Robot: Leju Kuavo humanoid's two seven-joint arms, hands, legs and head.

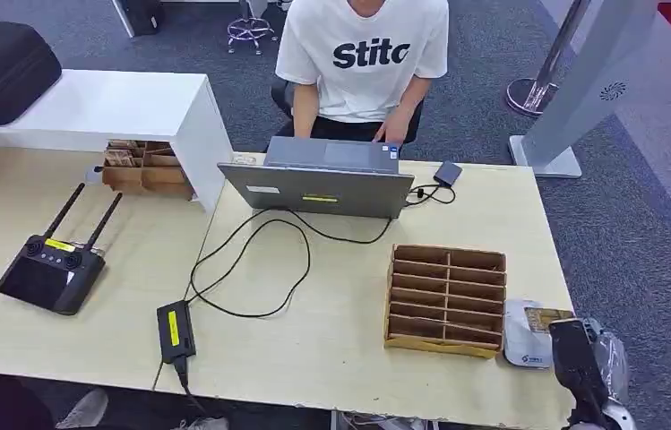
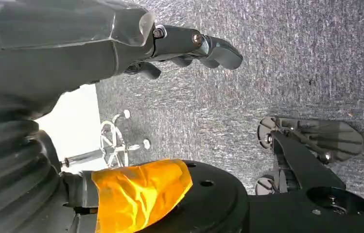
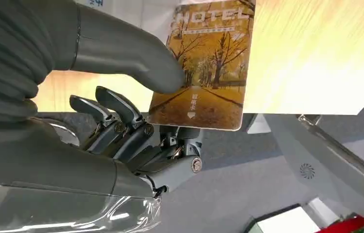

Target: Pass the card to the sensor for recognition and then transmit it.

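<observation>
Over the table's [image 1: 331, 349] corner, the right hand [image 3: 136, 126] pinches a card [image 3: 206, 63] printed "HOTEL"; left hand [image 2: 189, 46] empty.

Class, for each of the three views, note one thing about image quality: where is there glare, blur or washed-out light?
Head view: even light, sharp, soft shadows under the laptop. Left wrist view: the white patch past the left hand is blown out; the carpet looks grainy. Right wrist view: the table is overexposed and streaky, yet the card pinched by the right hand reads clearly.
</observation>
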